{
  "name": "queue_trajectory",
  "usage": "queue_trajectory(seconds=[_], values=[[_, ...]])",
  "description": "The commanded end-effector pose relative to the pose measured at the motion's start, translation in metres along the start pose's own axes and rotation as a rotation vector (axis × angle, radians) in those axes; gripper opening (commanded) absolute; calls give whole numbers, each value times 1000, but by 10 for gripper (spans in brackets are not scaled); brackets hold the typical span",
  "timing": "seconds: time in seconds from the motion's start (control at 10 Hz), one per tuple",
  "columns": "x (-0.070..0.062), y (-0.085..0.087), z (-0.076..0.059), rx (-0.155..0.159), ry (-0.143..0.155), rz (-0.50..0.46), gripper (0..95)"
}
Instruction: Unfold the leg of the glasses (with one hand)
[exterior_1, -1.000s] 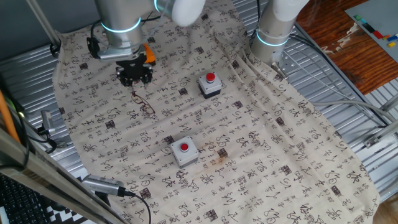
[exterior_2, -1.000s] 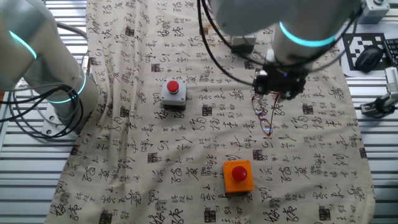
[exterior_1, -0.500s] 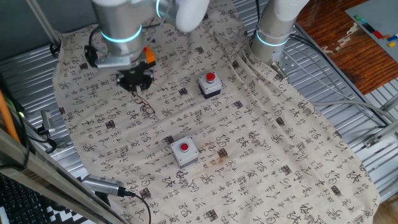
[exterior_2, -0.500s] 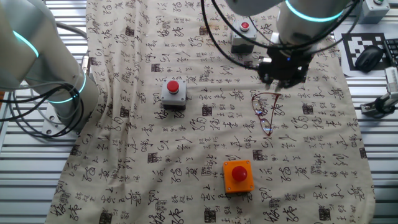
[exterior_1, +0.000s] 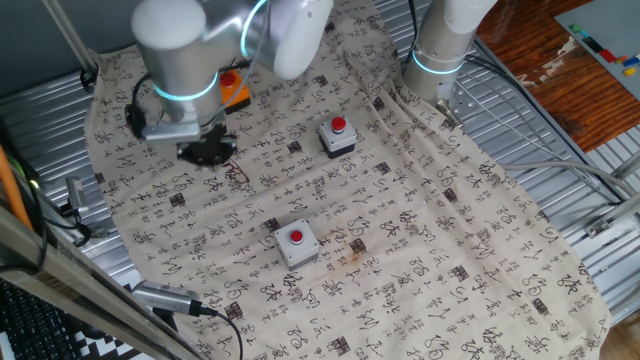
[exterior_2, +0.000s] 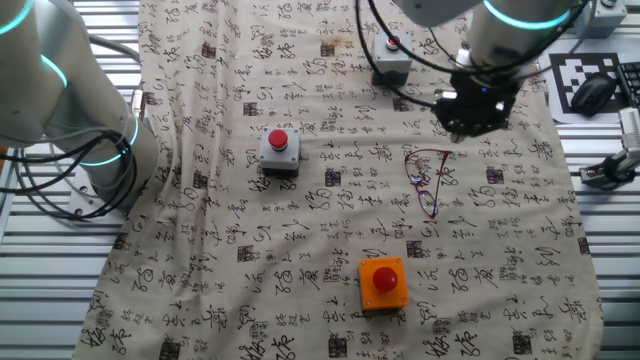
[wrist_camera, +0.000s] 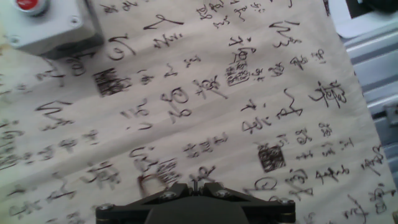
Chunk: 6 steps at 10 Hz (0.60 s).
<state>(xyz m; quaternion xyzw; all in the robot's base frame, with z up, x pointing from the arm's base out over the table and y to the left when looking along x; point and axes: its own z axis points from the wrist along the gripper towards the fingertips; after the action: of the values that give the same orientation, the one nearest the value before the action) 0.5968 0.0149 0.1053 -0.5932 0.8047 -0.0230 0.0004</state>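
The glasses, thin reddish-brown wire frames, lie flat on the calligraphy cloth, with one leg stretching along their far end. In one fixed view they lie just right of my gripper. In the other fixed view my gripper hovers just beyond the glasses' far right end, apart from them. In the hand view my gripper shows its jaws pressed together with nothing between them, and a bit of the reddish frame shows just left of the fingertips.
A grey box with a red button stands mid-cloth, another at the far edge and an orange box near the front. A second arm's base stands at the left. Metal slats border the cloth.
My gripper has moved off the end of the glasses, sideways and away from them, and is now shut. The glasses lie where they were.
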Motion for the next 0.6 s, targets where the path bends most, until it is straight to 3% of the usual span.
queue_trajectory(seconds=[0.1, 0.6], values=[[3, 3, 0, -2, 1, -1, 0], [15, 14, 8, -21, 1, -3, 0]])
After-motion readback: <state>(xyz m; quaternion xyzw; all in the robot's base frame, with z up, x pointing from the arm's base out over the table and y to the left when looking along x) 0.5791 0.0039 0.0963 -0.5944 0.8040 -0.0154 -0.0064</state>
